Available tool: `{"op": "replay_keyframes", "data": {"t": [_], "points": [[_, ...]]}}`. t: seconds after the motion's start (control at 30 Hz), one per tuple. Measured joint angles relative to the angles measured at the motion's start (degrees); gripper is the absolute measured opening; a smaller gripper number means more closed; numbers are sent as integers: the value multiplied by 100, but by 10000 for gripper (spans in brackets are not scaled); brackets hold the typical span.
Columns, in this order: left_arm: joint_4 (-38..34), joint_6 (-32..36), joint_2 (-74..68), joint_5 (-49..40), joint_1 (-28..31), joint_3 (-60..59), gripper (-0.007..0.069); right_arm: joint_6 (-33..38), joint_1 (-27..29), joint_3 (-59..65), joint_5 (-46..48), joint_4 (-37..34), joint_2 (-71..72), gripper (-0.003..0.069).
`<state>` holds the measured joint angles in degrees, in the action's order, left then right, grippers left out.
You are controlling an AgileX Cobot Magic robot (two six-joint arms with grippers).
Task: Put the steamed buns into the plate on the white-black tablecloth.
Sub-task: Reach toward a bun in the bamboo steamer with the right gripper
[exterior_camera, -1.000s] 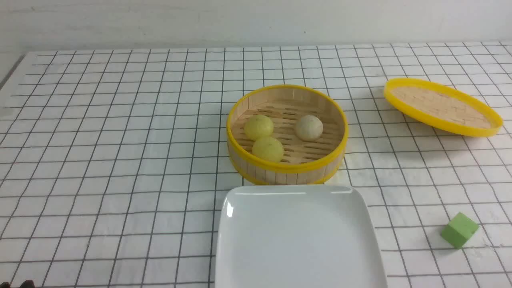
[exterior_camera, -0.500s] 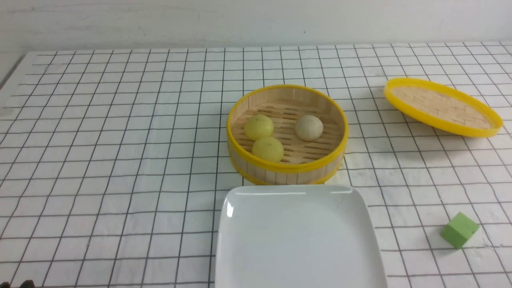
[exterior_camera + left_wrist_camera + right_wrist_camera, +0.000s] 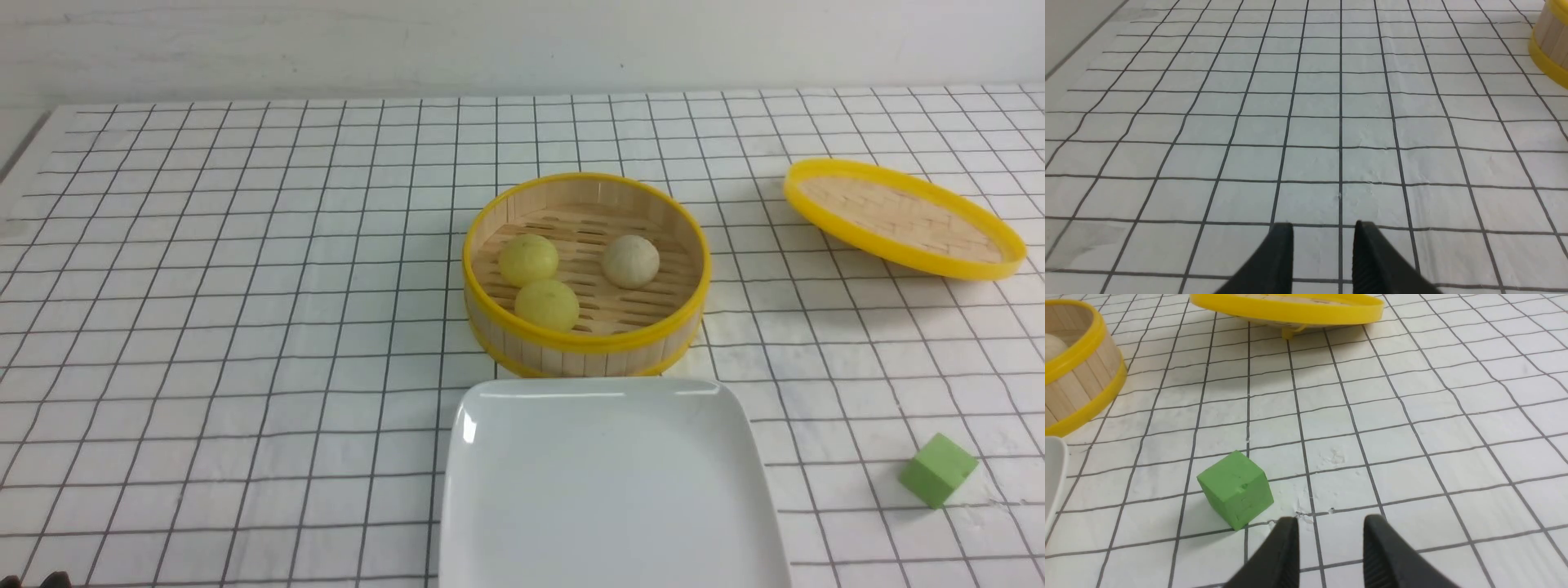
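Three steamed buns lie in the round bamboo steamer basket (image 3: 490,322): two pale yellow buns (image 3: 528,260) (image 3: 546,304) and a beige-white bun (image 3: 630,260). The white plate (image 3: 608,490) sits just in front of the basket on the white-black tablecloth (image 3: 245,327). Only a bit of my left arm shows in the front view, at the bottom left corner. My left gripper (image 3: 1323,228) hovers open over bare cloth, with the basket's wall (image 3: 1549,45) far off at the frame edge. My right gripper (image 3: 1331,522) is open and empty, just beside the green cube (image 3: 1236,490).
The yellow-rimmed bamboo lid (image 3: 902,216) lies tilted at the back right. A small green cube (image 3: 937,469) sits at the front right, right of the plate. The plate's corner (image 3: 1053,477) and the basket's side (image 3: 1081,375) show in the right wrist view.
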<state>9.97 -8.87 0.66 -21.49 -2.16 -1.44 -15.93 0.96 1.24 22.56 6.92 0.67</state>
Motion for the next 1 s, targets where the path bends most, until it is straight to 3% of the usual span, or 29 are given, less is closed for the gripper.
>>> {"op": "replay_keyframes", "data": {"t": [0.13, 0.2, 0.3, 0.33, 0.37, 0.4, 0.43, 0.57, 0.73, 0.8, 0.9, 0.93, 1.0], "points": [[-8, 0, 0, 0, 0, 0, 241, 0, 0, 0, -9, 26, 0, 242], [-436, -358, 0, 104, 0, -6, 241, -156, 0, 19, -204, -33, 0, 242], [-1800, -1365, 0, 291, 0, -17, 241, -1002, 0, 24, -598, -951, 0, 242], [-1904, -1535, 0, 322, 0, -17, 241, -1074, 0, 24, -613, -1032, 0, 242], [-2710, -2194, 0, 424, 0, -17, 241, -1612, 0, 24, -679, -1618, 0, 242], [-2804, -2194, 0, 435, 0, -17, 241, -1670, 0, 24, -679, -1678, 0, 242], [-3469, -2819, 0, 497, 0, -17, 241, -2069, 0, 24, -692, -2071, 0, 242], [-4384, -3447, 0, 589, 0, -17, 241, -2404, 0, 24, -719, -2303, 0, 242], [-4619, -3490, 0, 1014, -26, 66, 222, -2325, 0, -187, -822, -2250, 0, 234], [-4428, -2876, 0, 851, -99, 581, 176, -1782, 0, -852, -671, -1843, -97, 183], [-3892, -1801, -251, 222, -126, 1783, 77, -905, 0, -2086, 367, -1103, -745, 56], [-3892, -1740, -295, 142, -126, 1857, 69, -833, 0, -2162, 462, -1037, -874, 38], [-3501, -1261, -1059, -1102, -128, 2588, 13, -628, 0, -2942, 1796, -927, -1710, -10]]}}
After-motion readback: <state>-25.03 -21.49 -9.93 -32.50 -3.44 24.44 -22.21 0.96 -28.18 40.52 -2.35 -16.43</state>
